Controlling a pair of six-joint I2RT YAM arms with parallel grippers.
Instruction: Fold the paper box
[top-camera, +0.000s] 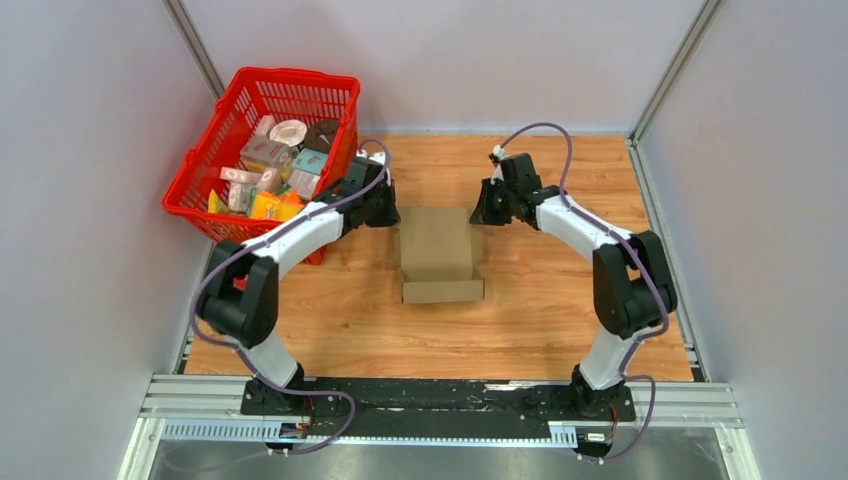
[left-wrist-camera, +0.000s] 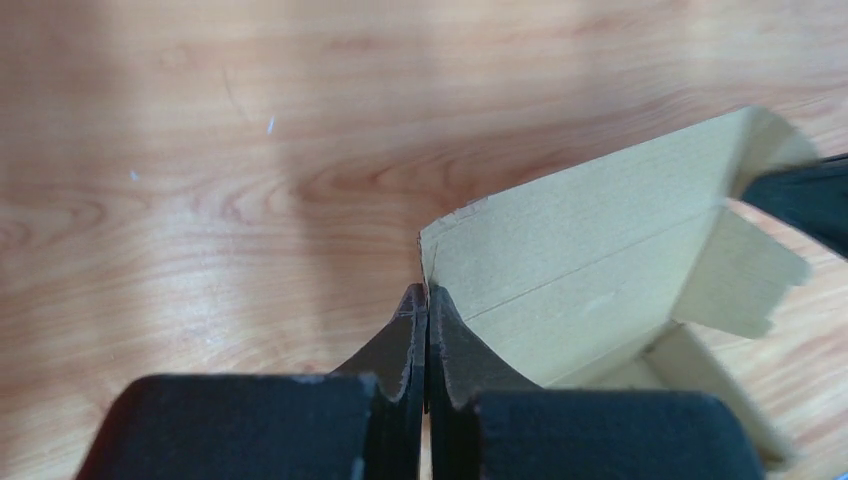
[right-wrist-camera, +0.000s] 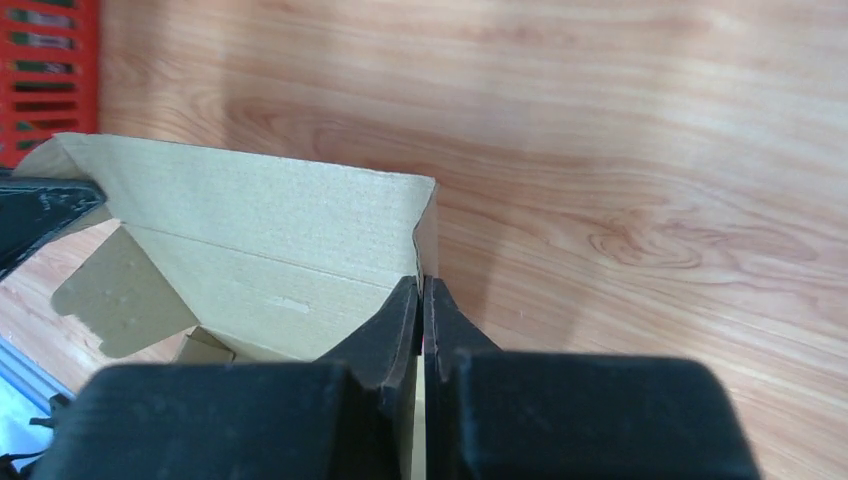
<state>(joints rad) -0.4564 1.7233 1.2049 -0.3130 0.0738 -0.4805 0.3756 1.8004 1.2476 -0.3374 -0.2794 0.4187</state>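
My box (top-camera: 437, 252) sits in the middle of the table (top-camera: 560, 320), between my two arms. It is only partly folded. My left gripper (left-wrist-camera: 427, 300) is pinched tight on one far corner of the big back flap (left-wrist-camera: 590, 235). My right gripper (right-wrist-camera: 421, 290) is pinched tight on the other far corner. Both hold just the thin edge of the card, right at the finger tips.

That is what worries me. The bite is very small. If I pull too fast, a corner could slip out and the flap would flop down. If one arm moves faster than the other, the flap could twist, or bend away from its crease line. If I tug hard, the card could tear at the corner.

Nothing holds the box down. So when I swing the flap over, the whole box could slide on the smooth wood or tip up. The small side tab (right-wrist-camera: 120, 290) sticks out loose. I think it could get caught outside and stop the lid from closing. The red basket (top-camera: 262, 130) is near my left arm, so a wide swing could bump it.
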